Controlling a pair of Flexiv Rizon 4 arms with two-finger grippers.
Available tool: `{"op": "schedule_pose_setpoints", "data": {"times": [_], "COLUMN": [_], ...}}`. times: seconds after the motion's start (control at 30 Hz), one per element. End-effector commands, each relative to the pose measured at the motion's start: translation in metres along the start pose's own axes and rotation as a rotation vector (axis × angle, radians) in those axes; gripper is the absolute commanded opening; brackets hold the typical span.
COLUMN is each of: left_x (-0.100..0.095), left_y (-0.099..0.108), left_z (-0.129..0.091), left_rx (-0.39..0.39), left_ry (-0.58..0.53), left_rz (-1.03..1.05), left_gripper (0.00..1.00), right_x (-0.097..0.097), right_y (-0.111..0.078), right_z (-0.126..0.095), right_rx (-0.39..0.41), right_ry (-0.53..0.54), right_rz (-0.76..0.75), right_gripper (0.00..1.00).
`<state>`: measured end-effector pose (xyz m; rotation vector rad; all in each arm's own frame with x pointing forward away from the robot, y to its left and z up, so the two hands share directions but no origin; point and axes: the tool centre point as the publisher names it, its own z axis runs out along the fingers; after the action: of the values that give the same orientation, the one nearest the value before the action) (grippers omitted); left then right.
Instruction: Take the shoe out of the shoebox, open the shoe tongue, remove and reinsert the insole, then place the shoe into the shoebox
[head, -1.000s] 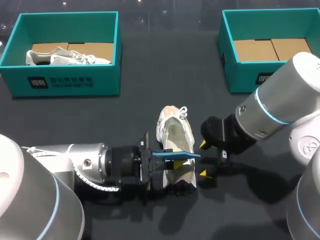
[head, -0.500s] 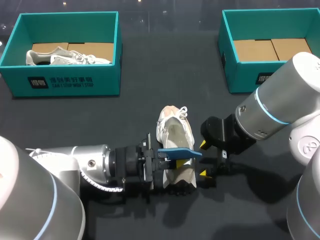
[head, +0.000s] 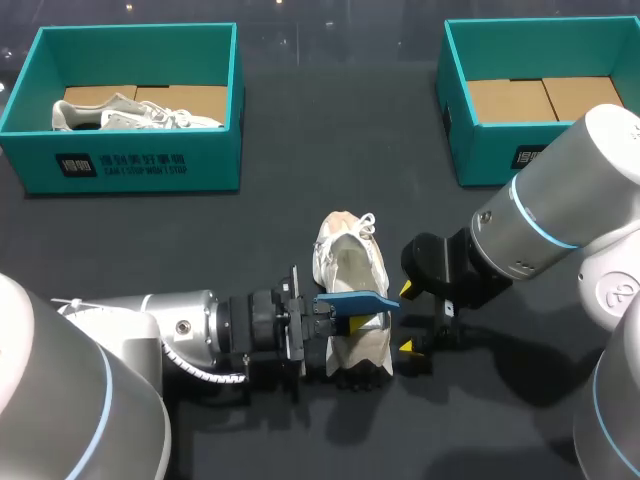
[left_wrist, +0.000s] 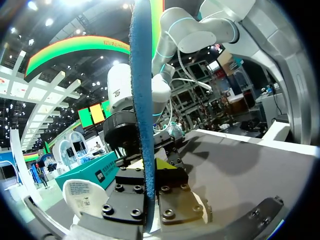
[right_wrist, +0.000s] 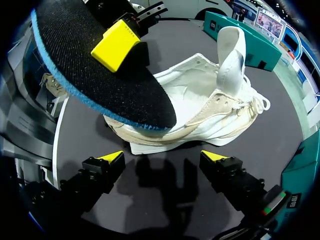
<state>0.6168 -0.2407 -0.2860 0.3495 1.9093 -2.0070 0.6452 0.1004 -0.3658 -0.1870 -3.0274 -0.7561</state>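
The left claw (head: 338, 318) comes in low from the near left and is closed on the rear end of the blue-edged insole (head: 356, 303). In the left wrist view the insole (left_wrist: 142, 100) runs edge-on between the two fingers, and in the right wrist view one yellow fingertip (right_wrist: 116, 44) lies pressed on the insole's dark face (right_wrist: 100, 85). The insole is held out roughly on edge across the heel end of the white shoe (head: 350, 262), above its opening. Whether its forward end touches the shoe cannot be determined. The shoe (right_wrist: 200, 107) rests upright on the dark surface (head: 300, 215) near the middle, heel toward the robot, with its tongue (right_wrist: 231, 55) standing raised and the laces loose at the far end. The right claw (head: 407, 318) sits just beside the shoe's right flank, fingers spread wide and gripping nothing. Its two yellow tips (right_wrist: 113, 157) stand low by the surface, apart from the sole. At the far left is a teal shoebox (head: 130, 165) containing a second white shoe (head: 130, 112). At the far right, well apart from the shoe on the surface, is another teal shoebox (head: 480, 150) showing a cardboard floor.
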Motion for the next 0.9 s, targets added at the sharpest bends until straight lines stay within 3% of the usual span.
{"op": "schedule_pose_setpoints", "data": {"times": [0.03,0.9], "left_x": [-0.001,-0.009], "left_y": [0.003,0.043], "left_z": [0.003,-0.001], "left_rx": [-0.006,-0.108], "left_ry": [-0.008,-0.029], "left_rz": [0.002,0.016], "left_gripper": [0.0,0.0], "right_x": [0.001,0.001], "right_y": [-0.001,-0.001], "right_z": [0.0,0.0], "right_rx": [-0.002,-0.002], "right_ry": [-0.002,-0.002], "right_rz": [0.0,0.0], "right_gripper": [1.0,1.0]}}
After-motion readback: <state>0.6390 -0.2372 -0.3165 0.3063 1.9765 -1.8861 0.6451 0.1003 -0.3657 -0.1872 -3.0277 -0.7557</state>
